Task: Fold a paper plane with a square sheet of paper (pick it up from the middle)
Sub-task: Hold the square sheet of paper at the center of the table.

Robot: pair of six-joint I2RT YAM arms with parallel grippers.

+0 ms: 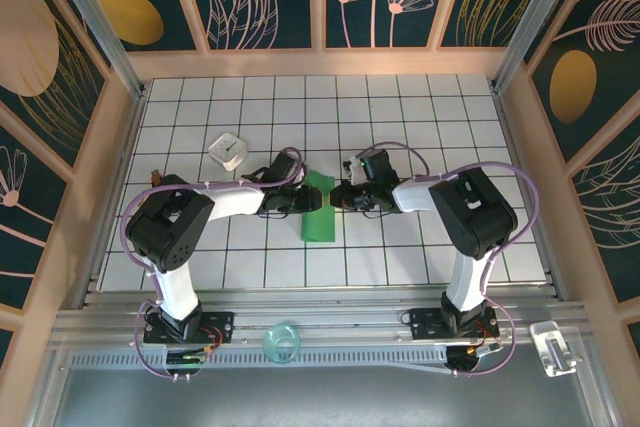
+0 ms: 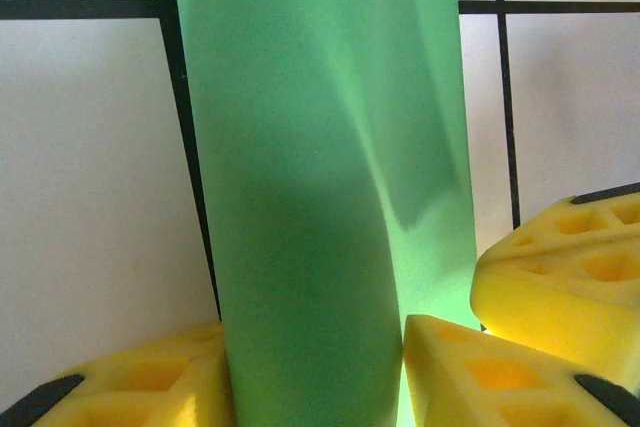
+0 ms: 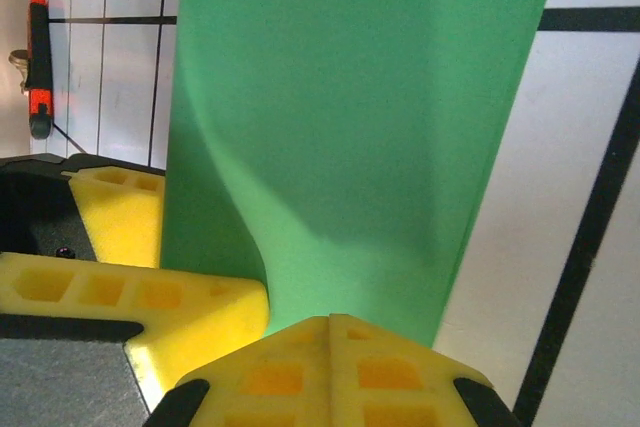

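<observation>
1. Advice: hold the right gripper (image 1: 340, 195), tips shut at the 3 o'clock edge of the paper (image 1: 318, 209), steady. Press along the fold, no dragging.
2. Left gripper (image 1: 298, 199), 9 o'clock side: jaws apart astride the paper. Can't tell if it really grips.
3. Paper: bright green, folded narrow, slightly bowed, table centre.

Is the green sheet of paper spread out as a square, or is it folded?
Folded. The green sheet of paper is a narrow strip, not a square, and its top layer bows up.

floor: white tiles (image 1: 400, 117), dark grid | walls: teal panels (image 1: 280, 17), gold discs (image 1: 130, 15), wooden frame (image 1: 320, 62) | light: even
</observation>
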